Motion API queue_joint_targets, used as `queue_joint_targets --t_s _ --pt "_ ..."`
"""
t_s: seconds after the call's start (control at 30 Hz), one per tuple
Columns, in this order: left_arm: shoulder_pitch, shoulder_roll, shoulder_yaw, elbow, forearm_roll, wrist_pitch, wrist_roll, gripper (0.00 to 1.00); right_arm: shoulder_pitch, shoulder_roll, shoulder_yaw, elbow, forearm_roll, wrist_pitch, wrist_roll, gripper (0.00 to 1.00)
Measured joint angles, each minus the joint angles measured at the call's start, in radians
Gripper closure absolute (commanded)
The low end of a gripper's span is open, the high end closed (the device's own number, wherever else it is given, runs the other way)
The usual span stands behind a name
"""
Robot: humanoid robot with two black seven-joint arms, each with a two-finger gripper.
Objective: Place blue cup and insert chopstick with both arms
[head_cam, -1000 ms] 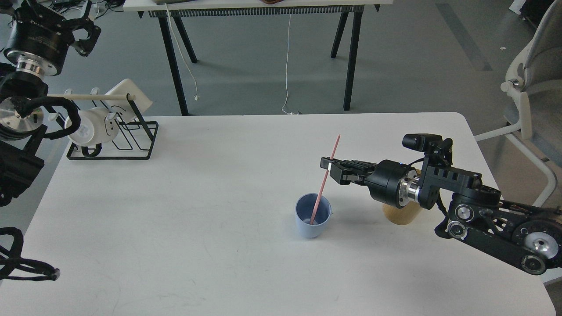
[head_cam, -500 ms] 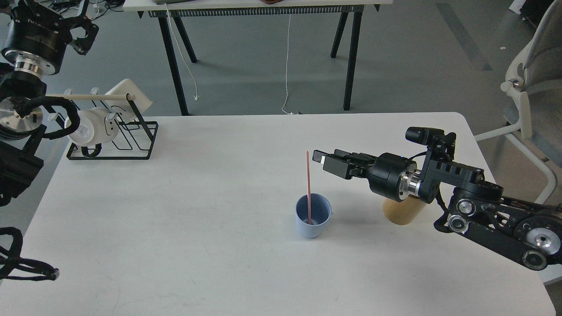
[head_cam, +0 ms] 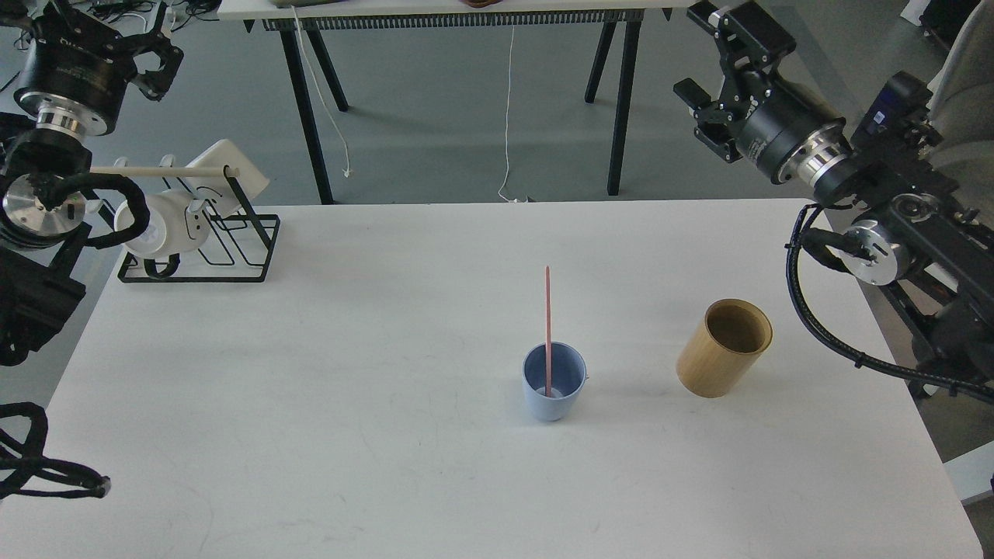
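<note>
The blue cup [head_cam: 554, 384] stands upright on the white table [head_cam: 349, 435], right of centre. The pink chopstick [head_cam: 547, 322] stands in it, almost vertical, with its lower end on the cup's bottom. My right gripper [head_cam: 701, 53] is raised high at the far right, well above and behind the table. Its fingers are spread and hold nothing. My left gripper [head_cam: 165, 40] is up at the far left above the wire rack, with its fingers apart and empty. Both grippers are far from the cup.
A tan cylindrical holder [head_cam: 725, 349] stands upright to the right of the cup. A black wire rack [head_cam: 203, 237] with a pale wooden rod and white cups sits at the table's back left corner. A second table [head_cam: 466, 9] stands behind, a chair [head_cam: 943, 116] at the right.
My right gripper let go of the chopstick, opened and rose away to the upper right. The chopstick swung from a rightward lean to near vertical in the cup. The tan holder is uncovered.
</note>
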Motion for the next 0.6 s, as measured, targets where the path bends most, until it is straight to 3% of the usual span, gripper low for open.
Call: queue_joint_targets --t_s 0.33,0.6 --pt "0.001 -0.046 0.0 0.0 -0.008 0.0 0.002 0.01 0.06 0.133 0.19 -0.273 0.344 0.019 -0.005 0.0" --pt "-0.002 -0.065 0.0 0.0 -0.011 0.0 0.002 0.01 0.114 0.178 0.25 -0.498 0.558 0.137 -0.004 0.0"
